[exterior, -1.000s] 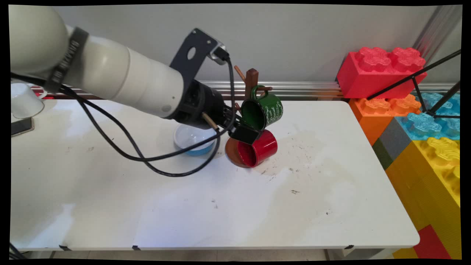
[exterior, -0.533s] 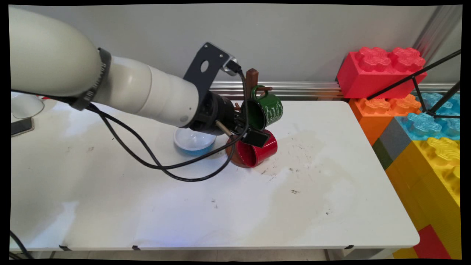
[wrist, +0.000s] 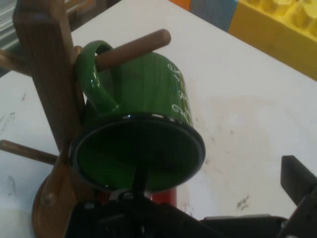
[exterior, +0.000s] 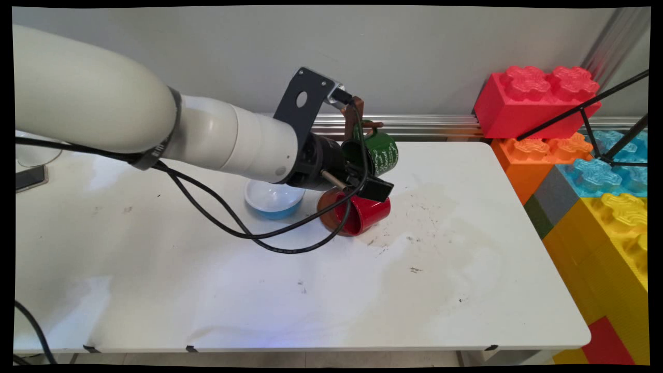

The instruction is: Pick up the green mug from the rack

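A dark green mug (exterior: 384,153) (wrist: 143,124) with white lettering hangs by its handle on a peg of a brown wooden mug tree (exterior: 355,111) (wrist: 44,84), mouth turned toward the hand. A red mug (exterior: 363,213) hangs lower on the same tree, just above its round base (exterior: 325,208). My gripper (exterior: 365,175) (wrist: 218,191) is open at the green mug's rim. In the hand view one finger stands in front of the mug's mouth and the other finger (wrist: 297,181) is out to the right, beside the mug. Whether either touches it I cannot tell.
A white-and-blue bowl (exterior: 273,200) sits just left of the tree base, under the wrist. A white cup (exterior: 32,150) and a phone (exterior: 28,177) lie at the far left edge. Large toy blocks (exterior: 570,155) and a black tripod (exterior: 595,116) flank the table's right side.
The arm has moved slightly right and down, keeping the gripper at the green mug's mouth. The mugs have not moved.
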Available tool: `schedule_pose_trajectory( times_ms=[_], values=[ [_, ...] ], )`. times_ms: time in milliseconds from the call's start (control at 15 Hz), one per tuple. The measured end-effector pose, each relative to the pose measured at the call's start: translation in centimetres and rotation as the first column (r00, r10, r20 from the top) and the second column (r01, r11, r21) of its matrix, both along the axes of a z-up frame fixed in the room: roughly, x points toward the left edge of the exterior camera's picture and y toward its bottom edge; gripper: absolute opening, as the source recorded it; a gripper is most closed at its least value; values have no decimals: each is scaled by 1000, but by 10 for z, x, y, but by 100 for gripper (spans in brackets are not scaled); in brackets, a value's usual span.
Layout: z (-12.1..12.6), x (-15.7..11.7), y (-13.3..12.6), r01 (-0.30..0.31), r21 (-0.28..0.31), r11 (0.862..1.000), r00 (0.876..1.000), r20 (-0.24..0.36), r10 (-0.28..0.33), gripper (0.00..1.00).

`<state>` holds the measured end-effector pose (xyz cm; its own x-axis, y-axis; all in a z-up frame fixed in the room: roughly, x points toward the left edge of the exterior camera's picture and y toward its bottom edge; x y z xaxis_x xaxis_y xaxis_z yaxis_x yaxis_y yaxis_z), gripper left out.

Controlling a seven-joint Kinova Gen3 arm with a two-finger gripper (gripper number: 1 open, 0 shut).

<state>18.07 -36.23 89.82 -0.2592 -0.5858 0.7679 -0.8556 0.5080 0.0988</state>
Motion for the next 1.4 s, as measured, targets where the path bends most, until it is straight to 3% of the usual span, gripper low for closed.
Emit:
schedule_pose_trajectory(
  times_ms=[667,1400],
  values=[
    [-10,-9,-13,-40,-5,999,997,-71,40,100],
    [-15,-13,-20,-61,-7,998,992,-108,60,100]
  ],
)
